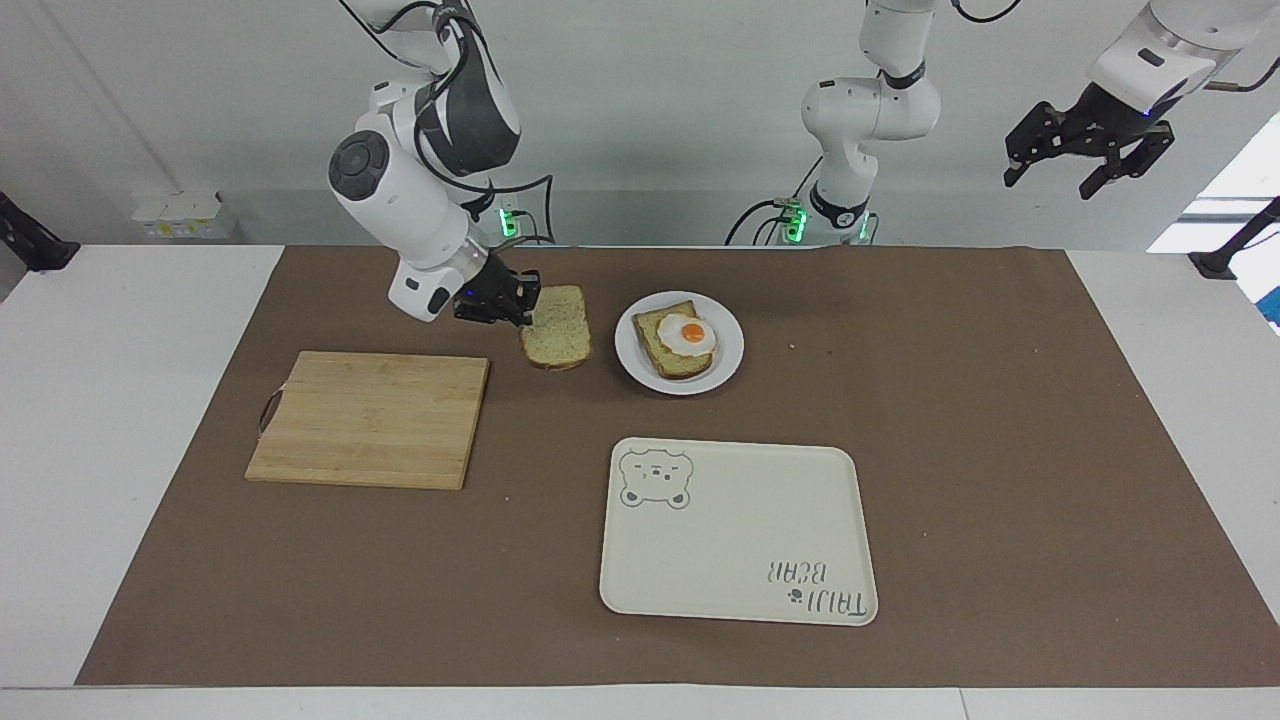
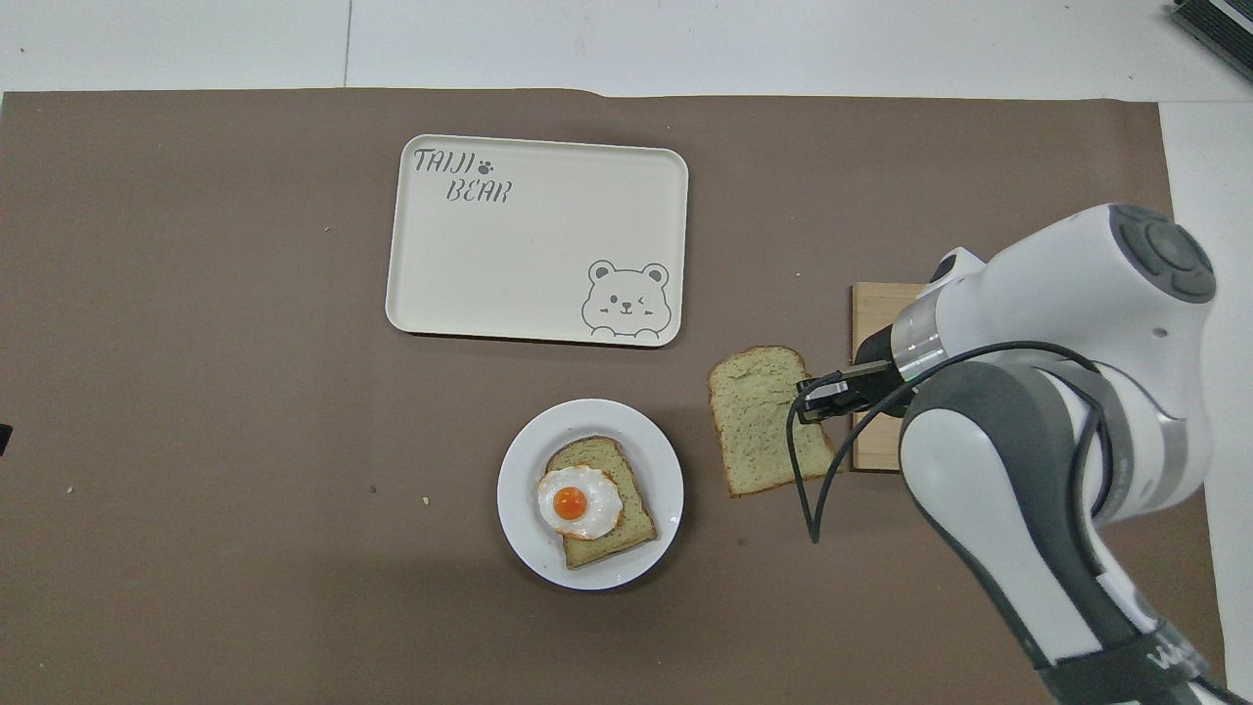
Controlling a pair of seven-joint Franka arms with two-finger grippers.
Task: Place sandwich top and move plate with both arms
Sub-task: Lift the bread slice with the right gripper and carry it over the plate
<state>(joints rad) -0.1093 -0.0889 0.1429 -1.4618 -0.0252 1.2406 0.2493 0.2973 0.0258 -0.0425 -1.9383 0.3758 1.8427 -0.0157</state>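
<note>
Both arms are glossy white, built of rounded jointed segments. The right arm [image 1: 420, 200] has dark grey panels along its links, a grey round cap on one joint and a thin black cable looping loosely beside its wrist. Its wrist ends in a silver ring. Each arm carries a black gripper: the right gripper [image 1: 518, 300] and the left gripper [image 1: 1090, 150]. Green lights glow at both bases.
</note>
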